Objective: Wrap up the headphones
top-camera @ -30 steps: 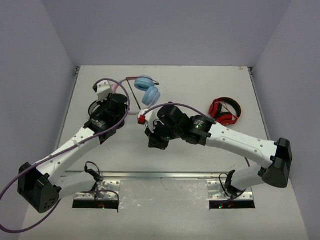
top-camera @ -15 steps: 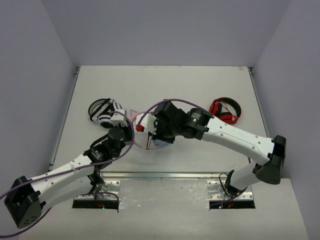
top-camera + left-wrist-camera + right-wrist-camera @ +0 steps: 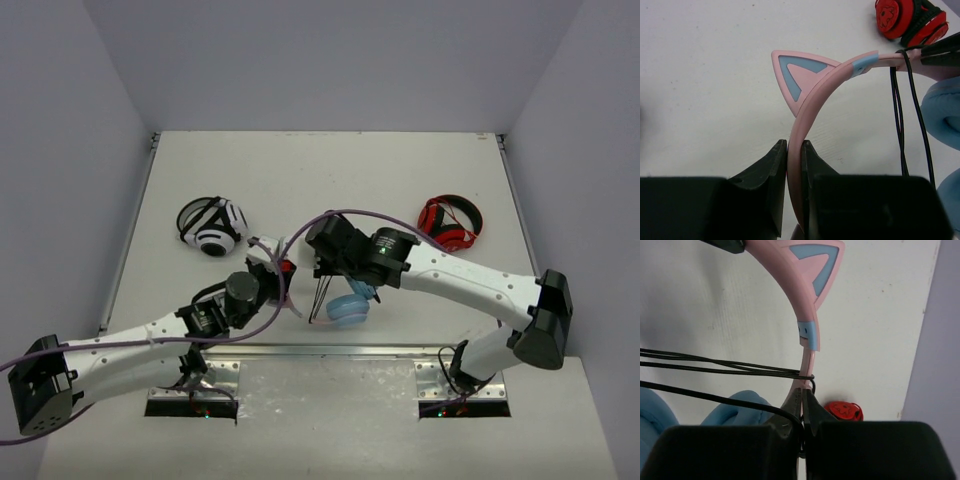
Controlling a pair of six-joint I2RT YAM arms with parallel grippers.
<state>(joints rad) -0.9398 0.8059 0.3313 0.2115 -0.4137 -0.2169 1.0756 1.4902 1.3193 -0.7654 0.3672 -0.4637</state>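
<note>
The headphones are held up between both grippers near the table's front middle. In the top view a light blue ear cup [image 3: 348, 309] hangs low with the black cable [image 3: 319, 298] dangling beside it. My left gripper [image 3: 277, 277] is shut on the pink band [image 3: 812, 97], just below a cat ear [image 3: 796, 76]. My right gripper [image 3: 330, 266] is shut on the black cable at the band's other end [image 3: 808, 362], where cable strands [image 3: 715, 365] loop round the band. Blue ear cups [image 3: 735, 407] hang beside its fingers. The left gripper [image 3: 794, 145] and right gripper [image 3: 804, 392] both pinch tight.
White-and-black headphones [image 3: 212, 225] lie at the left of the table. Red-and-black headphones [image 3: 450, 222] lie at the right; they also show in the left wrist view [image 3: 910, 17] and the right wrist view [image 3: 842, 411]. A metal rail [image 3: 320, 350] runs along the near edge.
The left gripper has moved toward the near edge with the headphones, which went from the table's back middle to its front middle. The left arm drew back and uncovered the white-and-black headphones.
</note>
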